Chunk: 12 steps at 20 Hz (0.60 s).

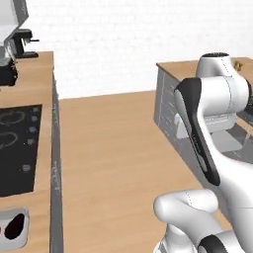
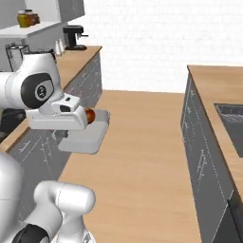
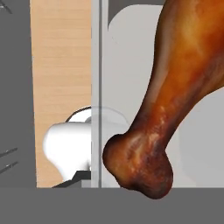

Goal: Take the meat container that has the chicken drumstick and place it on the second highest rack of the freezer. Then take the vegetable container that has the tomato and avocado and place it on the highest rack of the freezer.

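My gripper (image 2: 64, 133) is shut on the left rim of the meat container (image 2: 88, 137), a light-grey tray held in the air over the floor beside the left counter. The glossy reddish-brown chicken drumstick (image 2: 90, 116) lies in it; in the hand view the chicken drumstick (image 3: 175, 96) looms close over the tray's rim (image 3: 97, 87). In the left base view the tray (image 1: 226, 142) hangs under the white hand. The vegetable container (image 1: 20, 240) sits on the left counter, holding a dark oval piece (image 1: 16, 226) and something red at the picture's edge. The freezer is out of view.
A black stovetop (image 1: 17, 148) and a coffee machine (image 2: 73, 38) stand on the left counter. An island counter (image 2: 209, 90) with grey cabinet fronts and a sink (image 2: 232, 126) runs along the right. Wooden floor (image 2: 142, 156) lies open between them.
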### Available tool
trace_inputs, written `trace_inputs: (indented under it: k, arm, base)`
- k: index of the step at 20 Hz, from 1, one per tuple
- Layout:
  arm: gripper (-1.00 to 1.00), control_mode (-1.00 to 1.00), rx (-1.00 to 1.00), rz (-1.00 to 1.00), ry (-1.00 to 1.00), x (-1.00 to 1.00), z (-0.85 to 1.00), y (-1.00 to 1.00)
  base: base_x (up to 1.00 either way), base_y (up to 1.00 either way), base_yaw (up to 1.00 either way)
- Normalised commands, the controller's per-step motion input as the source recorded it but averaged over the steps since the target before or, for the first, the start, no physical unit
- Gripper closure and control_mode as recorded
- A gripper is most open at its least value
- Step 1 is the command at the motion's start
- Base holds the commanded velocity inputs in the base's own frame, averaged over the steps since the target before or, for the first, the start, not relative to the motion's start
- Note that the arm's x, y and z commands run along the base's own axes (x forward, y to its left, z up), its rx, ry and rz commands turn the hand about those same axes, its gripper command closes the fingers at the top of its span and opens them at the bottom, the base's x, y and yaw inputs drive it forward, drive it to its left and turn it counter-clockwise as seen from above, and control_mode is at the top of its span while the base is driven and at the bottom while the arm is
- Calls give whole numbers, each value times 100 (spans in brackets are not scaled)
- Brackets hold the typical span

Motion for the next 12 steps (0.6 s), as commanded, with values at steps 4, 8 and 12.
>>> trace_inputs:
  k: [4, 8, 12]
  arm:
    - [100, 100, 0, 0, 0, 0, 0, 0]
    - [100, 100, 0, 0, 0, 0, 0, 0]
    - [100, 100, 0, 0, 0, 0, 0, 0]
  base:
    - [0, -3, -76]
    - [0, -1, -80]
    - [0, -1, -81]
